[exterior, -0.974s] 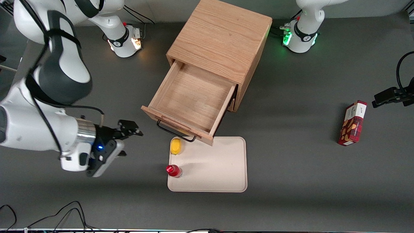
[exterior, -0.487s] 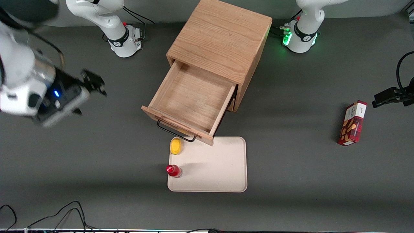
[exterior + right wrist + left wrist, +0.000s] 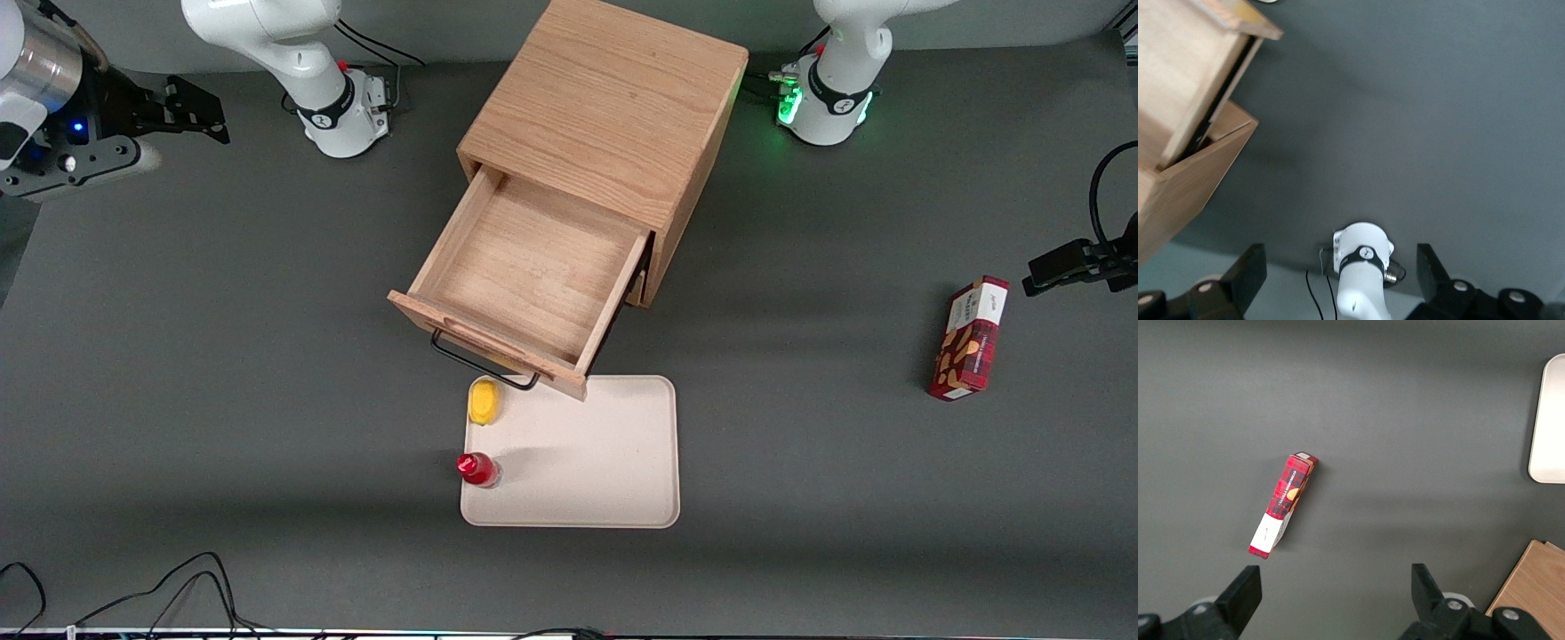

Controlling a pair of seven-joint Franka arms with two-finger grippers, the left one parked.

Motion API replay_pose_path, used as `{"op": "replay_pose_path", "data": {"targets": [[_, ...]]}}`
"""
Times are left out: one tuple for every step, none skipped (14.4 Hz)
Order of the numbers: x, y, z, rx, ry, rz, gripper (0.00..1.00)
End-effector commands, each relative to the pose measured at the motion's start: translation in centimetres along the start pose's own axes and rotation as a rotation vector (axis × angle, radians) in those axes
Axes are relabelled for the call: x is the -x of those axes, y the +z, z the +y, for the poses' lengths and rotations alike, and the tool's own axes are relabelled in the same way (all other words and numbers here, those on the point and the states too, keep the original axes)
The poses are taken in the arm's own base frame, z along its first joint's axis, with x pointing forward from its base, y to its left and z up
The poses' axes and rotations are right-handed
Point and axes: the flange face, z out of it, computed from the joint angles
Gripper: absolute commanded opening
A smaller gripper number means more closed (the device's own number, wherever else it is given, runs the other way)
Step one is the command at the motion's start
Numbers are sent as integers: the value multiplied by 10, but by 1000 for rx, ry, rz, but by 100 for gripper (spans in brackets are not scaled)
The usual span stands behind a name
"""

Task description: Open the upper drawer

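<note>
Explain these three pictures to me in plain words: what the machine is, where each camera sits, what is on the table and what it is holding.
These are two white robot arms bolted to a dark table. One picture looks down from the front; the other two come from cameras on the arms' wrists. The working arm's gripper hangs open and empty above the table, toward its own end, well away from the wooden cabinet. The cabinet's upper drawer is pulled out and bare inside, with a thin black handle. Nearer the front camera lies a beige tray carrying a yellow object and a red-capped bottle. A red box lies toward the parked arm's end.
</note>
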Motion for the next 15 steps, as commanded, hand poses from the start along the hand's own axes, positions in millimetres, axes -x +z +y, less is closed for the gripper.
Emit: {"op": "replay_pose_path", "data": {"targets": [[35,30,36,-8,79,67,100],[32,29,49,-20,102,80,100],[33,29,61,-33,120,82,100],[32,30,61,-33,122,78,100],[30,32,58,-33,133,74,100],[26,34,53,-30,155,67,100],[25,36,51,-33,207,63,100],[24,37,49,-35,224,62,100],[23,37,48,-34,224,62,100],[22,37,49,-35,244,67,100],[16,38,51,-29,251,63,100],[5,42,56,-22,260,51,100],[-8,38,57,-15,262,53,100],[-15,31,59,-11,270,59,100],[-18,29,61,-11,269,64,100]]}}
